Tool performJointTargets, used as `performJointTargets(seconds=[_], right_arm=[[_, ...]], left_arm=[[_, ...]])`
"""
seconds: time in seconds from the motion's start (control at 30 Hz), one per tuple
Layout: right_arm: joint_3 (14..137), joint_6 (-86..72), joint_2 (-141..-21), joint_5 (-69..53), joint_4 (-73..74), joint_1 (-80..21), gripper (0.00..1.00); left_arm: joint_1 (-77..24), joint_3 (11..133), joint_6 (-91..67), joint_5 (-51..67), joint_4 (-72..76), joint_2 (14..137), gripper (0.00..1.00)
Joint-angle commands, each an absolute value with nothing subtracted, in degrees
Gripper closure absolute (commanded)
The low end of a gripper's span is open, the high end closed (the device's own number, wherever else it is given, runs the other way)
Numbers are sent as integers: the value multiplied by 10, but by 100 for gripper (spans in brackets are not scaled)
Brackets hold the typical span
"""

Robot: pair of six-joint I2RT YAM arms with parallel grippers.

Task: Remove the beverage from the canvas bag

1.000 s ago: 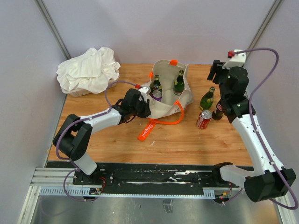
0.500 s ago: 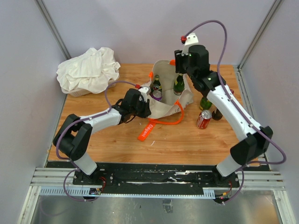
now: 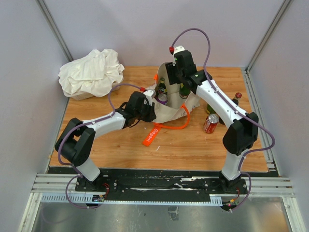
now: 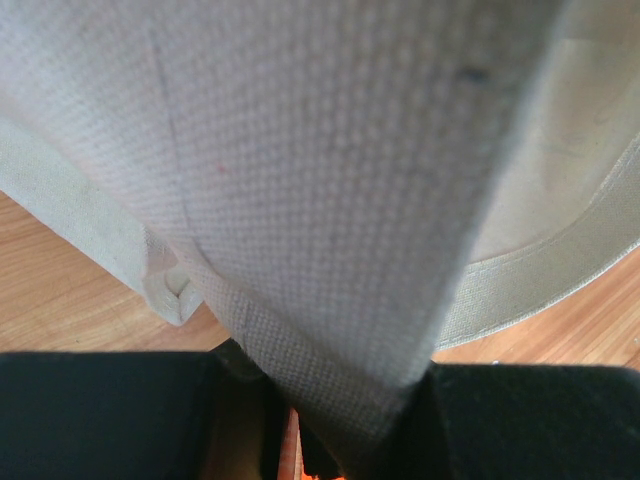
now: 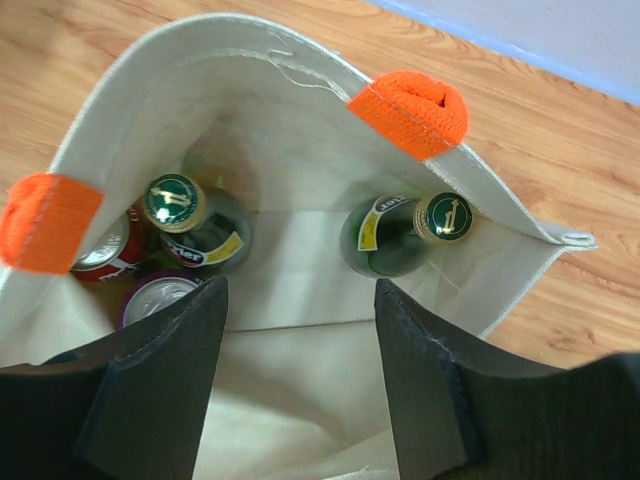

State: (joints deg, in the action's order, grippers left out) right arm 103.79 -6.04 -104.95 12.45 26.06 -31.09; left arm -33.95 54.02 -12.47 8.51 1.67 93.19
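Right gripper (image 5: 300, 395) is hanging over the open mouth of the canvas bag (image 5: 290, 270), its jaws spread wide with nothing between them. Left gripper (image 4: 335, 425) is clenching a fold of the bag's near wall. Judging by that pinch, it is pulling the mouth open and anchoring the soft cloth so the bag is not lifting or tipping while a drink is being drawn out.

Four drinks are standing upright inside the bag. A lone green bottle (image 5: 405, 235) is leaning close to the bag's right wall, just under one orange handle (image 5: 410, 110). A second green bottle (image 5: 195, 225) is crowding the bag's left side, touching a red can (image 5: 105, 250) and a purple can (image 5: 160, 295) beside it.

With bare canvas around it, the lone bottle is looking like the easier pick. The spread fingers are sitting over the gap between the two bottles rather than around either neck, so the reach is probably needing a sideways shift before descending. Catching the handle loop is the risk there.

Outside the bag, a spare can (image 3: 210, 123) is sitting on the table (image 3: 120, 140) near the bag's right side.
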Motion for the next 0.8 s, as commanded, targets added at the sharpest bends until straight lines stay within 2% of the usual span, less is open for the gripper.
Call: performJointTargets(seconds=[0.0, 0.13, 0.47, 0.77], right_arm=[[1063, -64, -1083, 180, 278, -316, 38], [1072, -70, -1103, 193, 278, -306, 37], [1067, -90, -1115, 249, 254, -280, 20], [1062, -136, -1132, 279, 214, -254, 19]], left_arm=[[-350, 549, -125, 103, -6, 950, 89], [-350, 550, -123, 103, -8, 947, 89], [-350, 544, -122, 102, -9, 945, 89], [-350, 540, -121, 100, -10, 943, 89]])
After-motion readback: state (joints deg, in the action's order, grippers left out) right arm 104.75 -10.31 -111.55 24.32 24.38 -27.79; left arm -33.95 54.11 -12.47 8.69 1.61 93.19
